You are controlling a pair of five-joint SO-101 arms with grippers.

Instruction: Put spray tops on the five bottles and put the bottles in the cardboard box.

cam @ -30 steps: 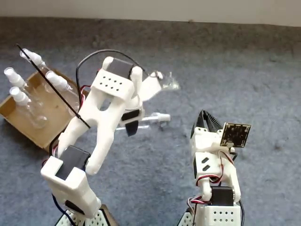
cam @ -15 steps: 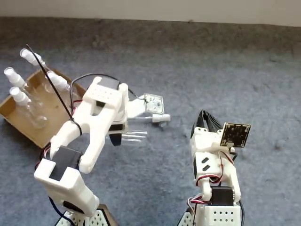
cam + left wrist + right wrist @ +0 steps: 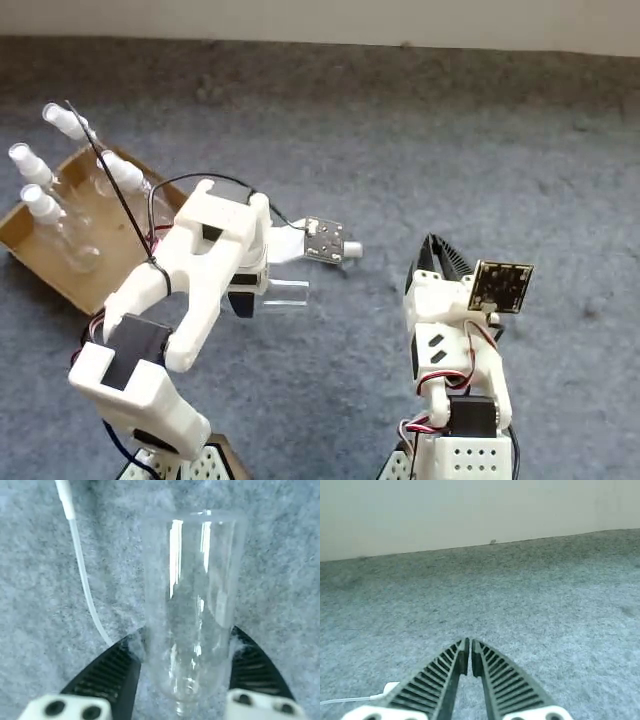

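Opens the left jaws around a clear bottle [image 3: 190, 605] lying on the grey table [image 3: 500, 150], near the cardboard box [image 3: 90, 275]. Holds the right jaws pressed together, well apart from it. Leaves a loose spray top [image 3: 65, 497] beside the bottle.

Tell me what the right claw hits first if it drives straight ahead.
The way looks free: grey carpet lies ahead of the right claw, up to the pale wall. Depth is unclear; it might graze the carpet first.
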